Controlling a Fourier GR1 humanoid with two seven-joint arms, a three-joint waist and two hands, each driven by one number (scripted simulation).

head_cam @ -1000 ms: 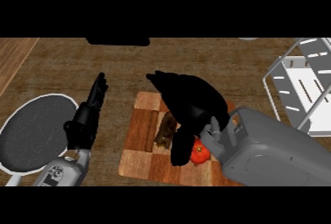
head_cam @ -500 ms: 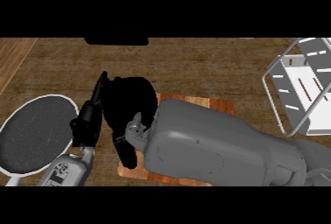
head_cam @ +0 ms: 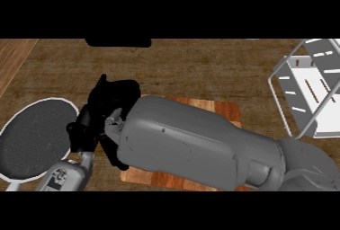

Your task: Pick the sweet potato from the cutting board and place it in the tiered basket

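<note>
One round dark plate (head_cam: 30,143) with a pale rim lay at the far left of the wooden counter (head_cam: 199,67). Just to its right rose one grey left forearm (head_cam: 63,177). Its black left hand (head_cam: 82,130) rested open with the fingers straight and pointing up the view. Beside it was one black right hand (head_cam: 123,92), at the left end of the one cutting board (head_cam: 222,110). Whether this hand was spread, pressed together or pinching anything could not be told. The one broad grey right forearm (head_cam: 192,143) covered most of the board. The sweet potato could not be seen; if it was on the board or in the hand, the arm hid it. One white tiered basket (head_cam: 312,90) stood at the far right, well apart from both hands, and no sweet potato showed in it.
</note>
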